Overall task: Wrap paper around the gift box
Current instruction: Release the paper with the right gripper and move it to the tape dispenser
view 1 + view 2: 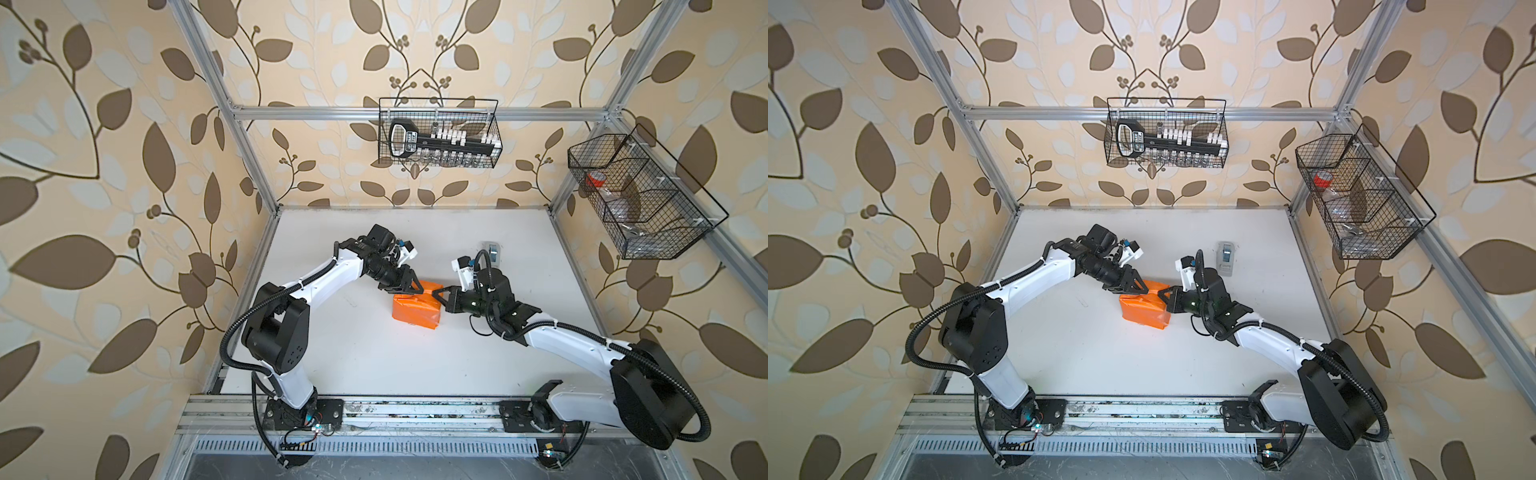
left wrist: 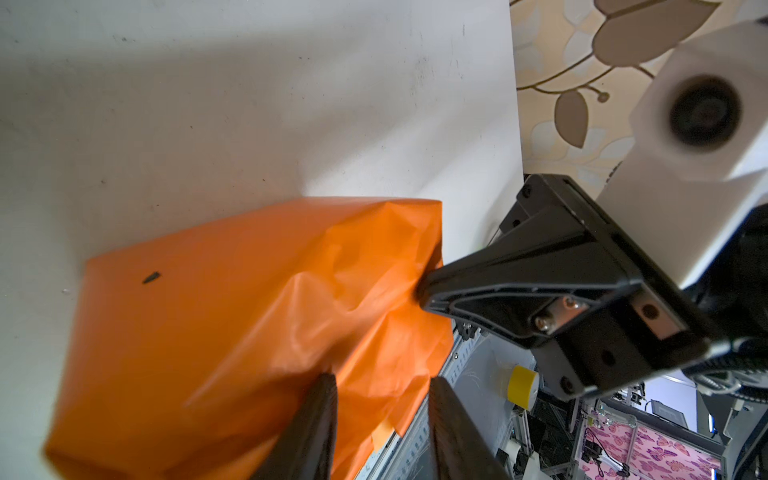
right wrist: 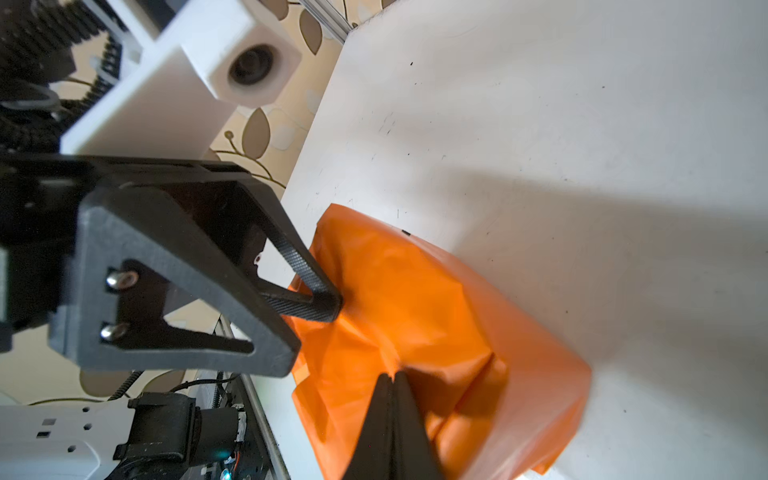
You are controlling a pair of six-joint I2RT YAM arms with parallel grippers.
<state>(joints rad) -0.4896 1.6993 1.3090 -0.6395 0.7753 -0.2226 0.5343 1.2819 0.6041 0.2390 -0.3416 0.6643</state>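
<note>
paper (image 1: 415,311): sitting mid-table, folded round the gift box, which is hiding fully under it; near face is lying smooth
table (image 1: 374,365): white, is carrying the parcel flat
right gripper (image 1: 437,294): jaws are sitting tight together; the tip is poking into the crumpled end fold, nothing clearly pinched
left gripper (image 1: 415,291): jaws are standing part-way apart, straddling the loose flap at the parcel's far top edge; can't tell if they are biting it
step (judged): looking like tucking and flattening the end flaps, late in the wrap
doing it well: the right tip should be pushing the fold flat against the box end while the left is pinning the top flap. Going slow, since the thin glossy sheet is likely tearing or springing back. Watching that the parcel isn't sliding.
tape dispenser (image 1: 1225,257): standing behind the right arm, apart from the parcel, probably needed after the tuck
writing, paper: plain, nothing printed
writing, dispenser: nothing readable
wire basket (image 1: 497,124): hanging on the back rail, holding a black tool rack (image 1: 449,143) with a label; lettering too blurred to read
side basket (image 1: 648,245): holding a red-capped item, no text showing
</note>
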